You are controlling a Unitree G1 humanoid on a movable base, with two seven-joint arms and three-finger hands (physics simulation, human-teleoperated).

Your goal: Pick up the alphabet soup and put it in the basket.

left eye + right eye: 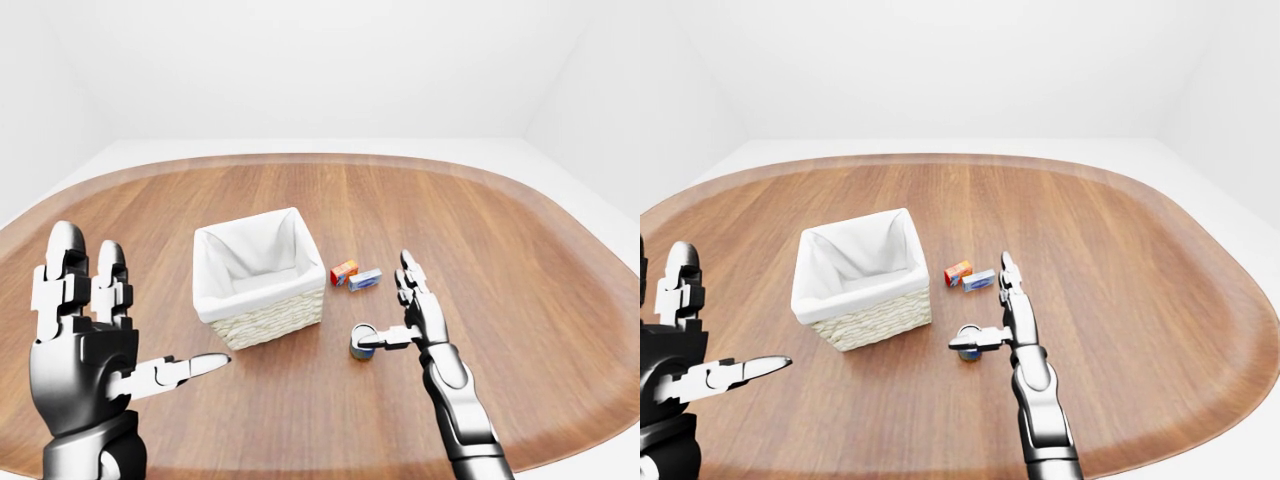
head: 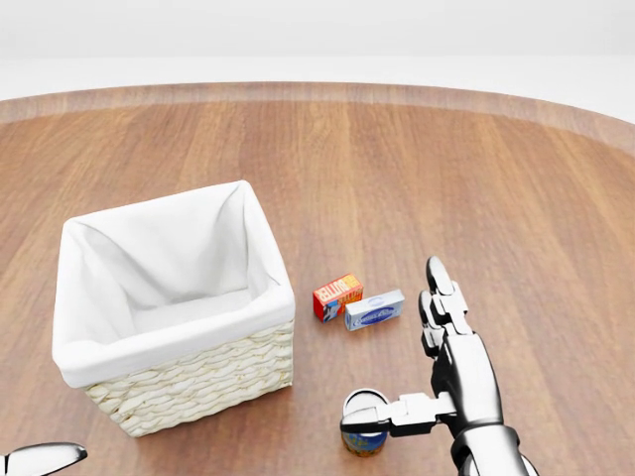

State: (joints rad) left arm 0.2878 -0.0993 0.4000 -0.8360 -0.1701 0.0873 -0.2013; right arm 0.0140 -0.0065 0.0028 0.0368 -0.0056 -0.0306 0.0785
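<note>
The alphabet soup can (image 2: 364, 428) stands upright on the wooden table near the bottom of the head view, below and right of the white-lined wicker basket (image 2: 198, 382). My right hand (image 2: 402, 357) is open. Its thumb (image 2: 382, 418) reaches left across the can's top rim, and its straight fingers (image 2: 442, 297) point up the picture to the can's right, not around it. My left hand (image 1: 140, 320) is open and raised at the left of the left-eye view, well away from the basket, holding nothing.
A small orange box (image 2: 337, 297) and a blue-and-white box (image 2: 374, 309) lie side by side just above the can, right of the basket. The oval table's edge (image 1: 560, 440) curves round at the lower right of the left-eye view.
</note>
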